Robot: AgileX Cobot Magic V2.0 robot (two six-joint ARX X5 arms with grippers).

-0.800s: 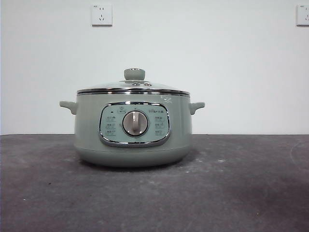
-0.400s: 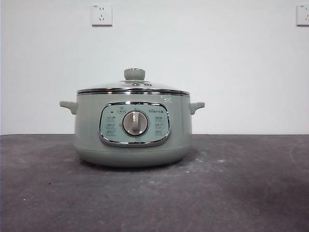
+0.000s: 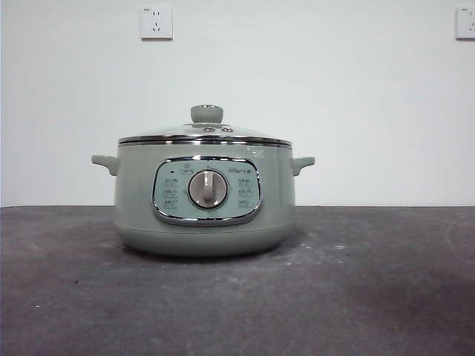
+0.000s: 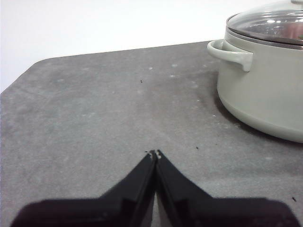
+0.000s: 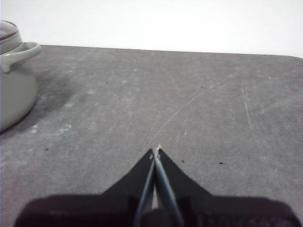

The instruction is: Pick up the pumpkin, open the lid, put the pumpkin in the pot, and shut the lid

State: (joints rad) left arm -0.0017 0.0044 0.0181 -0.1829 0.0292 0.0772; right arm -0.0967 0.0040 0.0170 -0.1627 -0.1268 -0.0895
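The left end effector (image 4: 155, 154) is seen with its two black jaws pressed together, nothing held, poised over bare grey table (image 4: 94, 118); the pot (image 4: 265, 90) is stood off to one side of it, one small handle turned toward it. The right end effector (image 5: 156, 151) is likewise closed on nothing, tips touching, above scuffed table, with the pot's other handle (image 5: 21, 53) glimpsed near the edge of that view. In the front view neither arm is shown. The large, round, sage-green pot is stood upright on the table at centre, its chrome-framed control panel (image 3: 207, 190) and silver dial (image 3: 208, 189) faced forward, handles at 3 and 9 o'clock. The lid (image 3: 205, 135), shallow-domed glass with a chrome rim and green knob (image 3: 207, 113) at 12 o'clock, is seated squarely on the pot. What lies inside cannot be made out through the glass in the front view. A bit of the reddish-orange pumpkin is seen through the lid in the left wrist view. Two wall sockets (image 3: 156, 22) are fixed behind.
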